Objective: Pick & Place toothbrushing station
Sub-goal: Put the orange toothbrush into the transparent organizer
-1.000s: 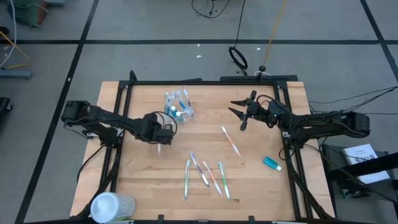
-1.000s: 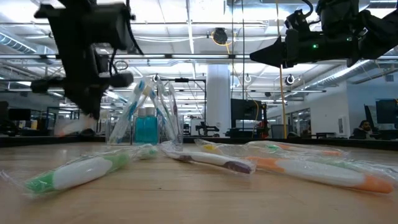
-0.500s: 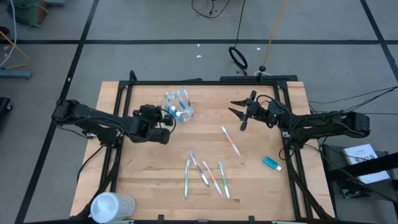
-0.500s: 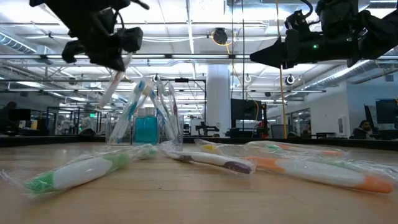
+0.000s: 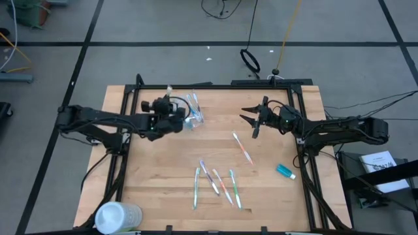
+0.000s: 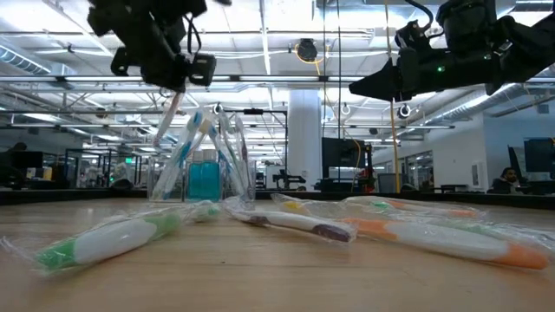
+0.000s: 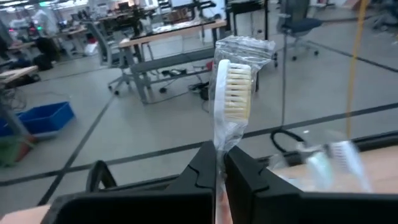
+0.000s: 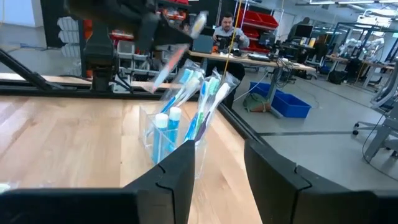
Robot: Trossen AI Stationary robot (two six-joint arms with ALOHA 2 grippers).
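Your wrapped toothbrush is pinched by its handle in the left gripper, fingers clamped narrow on it, bristle end tilted up and away. In the high view it hangs in the upper-left part of the counter, just beside the clear cup. That tilt probably matches the lean of the brushes already in the cup, so the handle end can go in first.

The cup stands upright in the upper middle of the counter, with blue and white brushes fanned out of it and a teal tube inside. You are at the placing step: the brush is above the rim, not yet in.

Four more wrapped brushes lie flat in the lower centre, well apart from the cup, one more right of centre, and a loose toothpaste tube at the right edge.

Your right gripper waits at upper right, fingers spread and holding nothing. The white container sits at lower left.
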